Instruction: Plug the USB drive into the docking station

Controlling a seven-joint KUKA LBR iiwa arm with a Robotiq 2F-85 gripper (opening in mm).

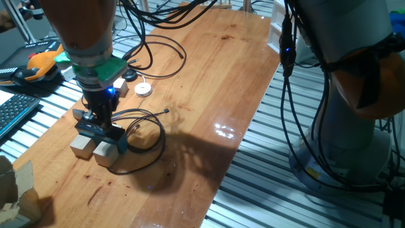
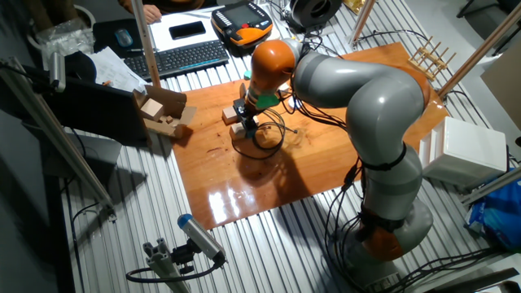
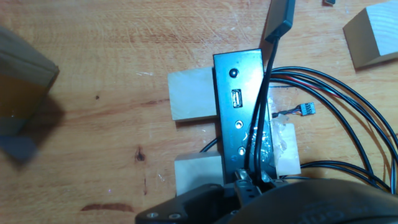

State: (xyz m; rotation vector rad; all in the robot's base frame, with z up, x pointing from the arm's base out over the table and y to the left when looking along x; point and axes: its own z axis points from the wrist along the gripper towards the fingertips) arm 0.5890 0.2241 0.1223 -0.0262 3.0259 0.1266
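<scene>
Warm, glossy wooden table (image 1: 209, 95) fills the scene, set on a floor of ribbed metal slats.

From one fixed view, the gripper (image 1: 99, 119) hangs straight down from the orange and grey arm, its dark fingers low over the docking station (image 1: 101, 131). The fingers stand nearly closed, most likely gripping something; the USB drive cannot be made out in any view.

The docking station is a black bar standing on the table, wedged between pale wooden blocks. In this fixed view its long axis runs from upper left to lower right.

In the hand view the docking station (image 3: 241, 118) runs from top to bottom, tilted slightly so its far end leans left. Its port face looks up at the camera. One USB socket (image 3: 237, 99) sits above the bar's middle, with a round hole (image 3: 234, 72) beyond it near the far end. Only this view shows the ports.

Thin black cables (image 1: 147, 130) loop on the table to the right of the docking station. A white round disc (image 1: 143, 89) lies well beyond the docking station.

The other fixed view shows the whole arm bent over the docking station (image 2: 244, 116), and a keyboard (image 2: 189, 55) far behind it; details there are too small to read.
</scene>
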